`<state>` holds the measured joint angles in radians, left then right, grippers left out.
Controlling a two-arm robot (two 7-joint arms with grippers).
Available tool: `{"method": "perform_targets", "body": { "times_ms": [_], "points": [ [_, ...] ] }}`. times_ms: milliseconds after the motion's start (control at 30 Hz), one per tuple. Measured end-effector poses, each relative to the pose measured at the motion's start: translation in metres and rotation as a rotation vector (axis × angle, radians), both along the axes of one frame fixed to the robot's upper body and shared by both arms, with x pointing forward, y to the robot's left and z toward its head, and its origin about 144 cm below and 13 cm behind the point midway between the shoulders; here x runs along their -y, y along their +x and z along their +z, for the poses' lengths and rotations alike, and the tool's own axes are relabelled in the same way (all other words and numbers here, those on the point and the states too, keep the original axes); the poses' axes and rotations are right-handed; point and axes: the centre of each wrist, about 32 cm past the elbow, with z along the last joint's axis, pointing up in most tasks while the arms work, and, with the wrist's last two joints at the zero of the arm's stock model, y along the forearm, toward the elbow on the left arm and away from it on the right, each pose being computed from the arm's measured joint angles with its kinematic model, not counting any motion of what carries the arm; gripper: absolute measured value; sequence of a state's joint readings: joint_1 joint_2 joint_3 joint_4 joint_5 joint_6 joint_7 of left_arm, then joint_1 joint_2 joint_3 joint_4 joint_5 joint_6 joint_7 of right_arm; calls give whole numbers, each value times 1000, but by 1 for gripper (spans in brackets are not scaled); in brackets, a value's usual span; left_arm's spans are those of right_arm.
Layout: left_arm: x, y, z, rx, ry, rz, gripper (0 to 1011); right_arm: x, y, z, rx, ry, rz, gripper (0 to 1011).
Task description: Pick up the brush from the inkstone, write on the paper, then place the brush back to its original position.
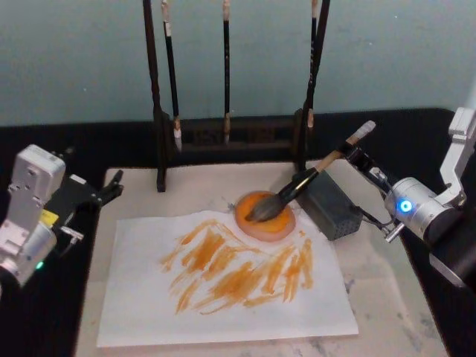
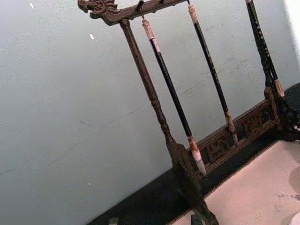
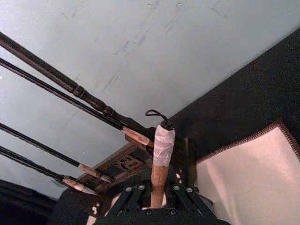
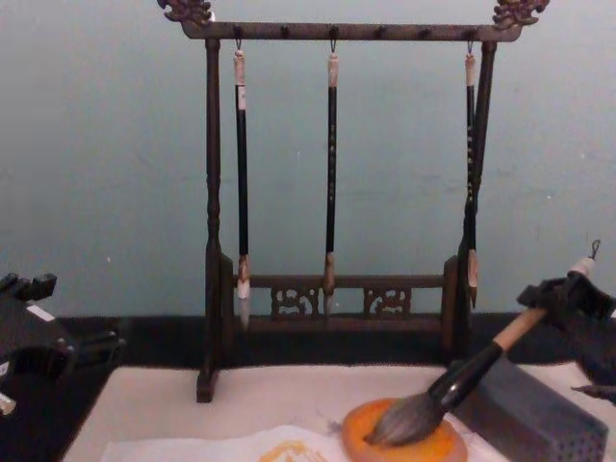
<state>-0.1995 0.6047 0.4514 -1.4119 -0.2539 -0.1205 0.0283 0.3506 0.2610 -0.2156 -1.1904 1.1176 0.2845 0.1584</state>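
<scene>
Left end effector (image 1: 111,187) idle over the desk's (image 1: 67,327) left edge, open and empty; brush (image 1: 305,182) held at right.
Orange-streaked paper (image 1: 149,312) lies centre; at its far right edge the inkstone (image 1: 282,227) carries the bristles, the handle slanting up into the right end effector (image 1: 357,156), closed around it.

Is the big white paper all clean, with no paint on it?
No, the thin white sheet of paper has yellowish-orange brush strokes smeared across its middle.

Brush (image 1: 297,190) bristles on inkstone (image 1: 277,230); block (image 1: 332,210) just right; paper (image 1: 223,312) in front, on mat (image 1: 387,297); rack (image 1: 223,137) behind.
</scene>
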Motion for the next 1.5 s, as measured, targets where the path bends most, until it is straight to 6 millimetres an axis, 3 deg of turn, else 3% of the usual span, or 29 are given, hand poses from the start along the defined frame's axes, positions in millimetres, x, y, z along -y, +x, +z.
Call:
{"method": "perform_targets", "body": {
  "times_ms": [600,1033,1500],
  "points": [
    [0,0,0,0,0,0,1001,0,0,0,0,-1,0,165],
    [0,0,0,0,0,0,1001,-5,0,22,114,-6,33,164],
    [0,0,0,0,0,0,1001,-24,-10,47,390,-283,198,164]
  ]
}}
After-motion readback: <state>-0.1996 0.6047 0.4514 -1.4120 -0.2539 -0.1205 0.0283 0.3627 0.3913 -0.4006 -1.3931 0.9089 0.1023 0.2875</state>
